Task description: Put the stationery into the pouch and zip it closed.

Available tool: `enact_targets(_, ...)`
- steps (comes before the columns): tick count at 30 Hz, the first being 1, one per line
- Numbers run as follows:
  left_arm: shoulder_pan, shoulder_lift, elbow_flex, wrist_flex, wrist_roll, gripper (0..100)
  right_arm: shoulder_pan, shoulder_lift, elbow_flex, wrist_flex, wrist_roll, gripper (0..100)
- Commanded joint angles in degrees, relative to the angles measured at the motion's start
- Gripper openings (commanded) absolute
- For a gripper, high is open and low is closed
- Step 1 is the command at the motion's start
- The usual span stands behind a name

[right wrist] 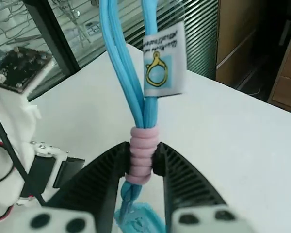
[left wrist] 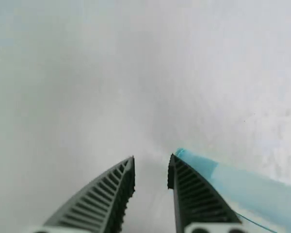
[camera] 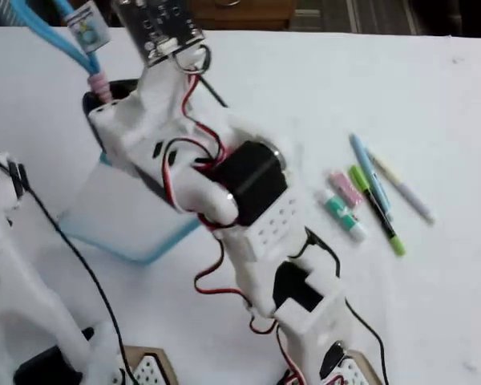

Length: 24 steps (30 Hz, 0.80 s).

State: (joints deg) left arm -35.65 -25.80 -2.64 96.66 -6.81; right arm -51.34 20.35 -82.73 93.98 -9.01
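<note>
While right fingers [right wrist: 184, 179] clamp the pink coil [right wrist: 141, 155], left fingers [left wrist: 199, 194] parted beside pouch [left wrist: 257, 189].

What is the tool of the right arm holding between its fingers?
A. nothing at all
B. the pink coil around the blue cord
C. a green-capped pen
B: the right tool is shut on the pink coil wound around the blue cord, while the green-capped pen lies on the table.

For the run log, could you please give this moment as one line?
left gripper: open, by pouch edge | right gripper: shut on strap coil | pens: on table
</note>
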Motion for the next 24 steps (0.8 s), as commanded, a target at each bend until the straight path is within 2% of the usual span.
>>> enact_targets(1, 1.5, -0.8, -14.1, 5.9, 0.8, 14, -1.2, -0.6, 1.0, -1.5, -0.4, 1.5)
enact_targets(4, -1.9, -2.2, -16.5, 5.8, 6.5, 16, -2.4, 2.2, 1.7, -1.6, -0.4, 1.6)
enact_targets(7, -4.4, -5.3, -14.7, 5.8, 15.0, 28, -3.9, 5.9, 1.3, -3.5, -0.4, 1.6)
enact_targets(9, -4.9, -8.1, -12.9, 5.7, 18.2, 36, -5.0, 8.7, 1.3, -6.2, -0.5, 1.6)
enact_targets(13, -5.3, -13.7, -9.9, 5.6, 21.0, 35, -8.1, 13.7, 1.2, -12.3, -3.8, 1.6)
enact_targets(17, -14.9, -17.8, -8.2, 5.5, 24.9, 35, -11.8, 14.8, 1.2, -16.7, -4.7, 1.6)
enact_targets(20, -22.4, -19.0, -8.2, 5.5, 25.1, 35, -12.8, 14.2, -1.0, -17.2, -4.8, 1.6)
enact_targets(24, -24.0, -18.9, -5.8, 5.3, 23.6, 35, -11.4, 12.8, -6.2, -17.3, -4.7, 1.6)
